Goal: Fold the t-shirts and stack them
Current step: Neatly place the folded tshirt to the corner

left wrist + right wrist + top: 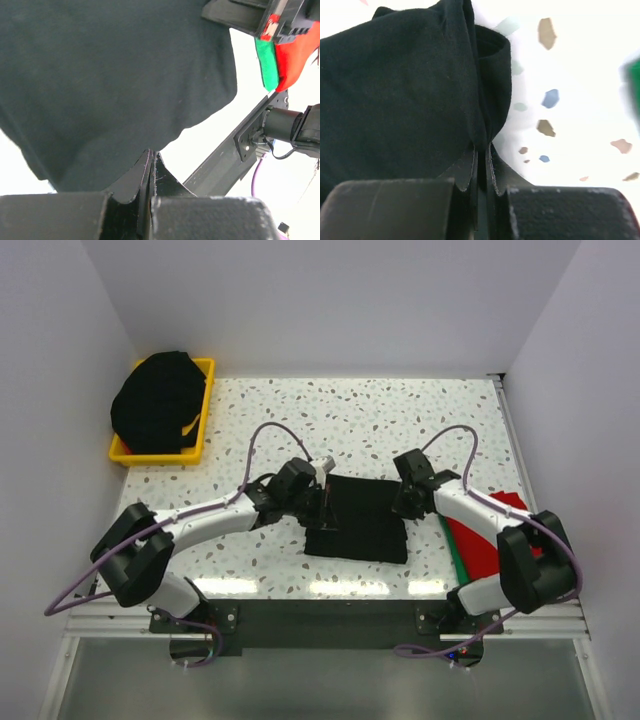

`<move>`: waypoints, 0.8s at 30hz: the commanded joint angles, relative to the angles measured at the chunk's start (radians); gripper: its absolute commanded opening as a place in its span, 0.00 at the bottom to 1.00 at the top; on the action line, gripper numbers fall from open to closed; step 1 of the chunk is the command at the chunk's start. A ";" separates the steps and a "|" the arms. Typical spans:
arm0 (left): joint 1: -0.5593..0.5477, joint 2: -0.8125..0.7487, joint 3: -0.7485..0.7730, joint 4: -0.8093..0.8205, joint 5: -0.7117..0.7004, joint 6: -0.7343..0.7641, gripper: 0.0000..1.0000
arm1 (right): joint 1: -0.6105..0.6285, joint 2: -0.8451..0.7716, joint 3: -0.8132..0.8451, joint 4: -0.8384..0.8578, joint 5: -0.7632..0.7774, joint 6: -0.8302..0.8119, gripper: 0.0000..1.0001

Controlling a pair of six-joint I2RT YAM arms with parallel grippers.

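left gripper (151, 156) shut and empty in the air, right gripper (482, 150) clenched on an edge of the black t-shirt (362, 522) lying on the desk (380, 420), probably to lift a fold over.

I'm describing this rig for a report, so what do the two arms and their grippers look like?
The left arm and right arm have white links, bulky black joint housings and a looping purple cable each. The left gripper and right gripper are black, with two flat fingers ending in pointed tips.
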 commanded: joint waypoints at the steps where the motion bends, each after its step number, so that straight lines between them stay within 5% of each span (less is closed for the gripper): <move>1: 0.010 -0.030 0.038 -0.022 0.001 0.030 0.00 | -0.001 0.023 0.098 -0.125 0.123 0.047 0.00; 12: 0.021 -0.023 0.073 -0.051 0.009 0.048 0.00 | -0.010 0.292 0.546 -0.456 0.334 0.108 0.00; 24: 0.024 -0.015 0.094 -0.063 0.024 0.051 0.00 | -0.289 0.323 0.867 -0.743 0.321 0.196 0.00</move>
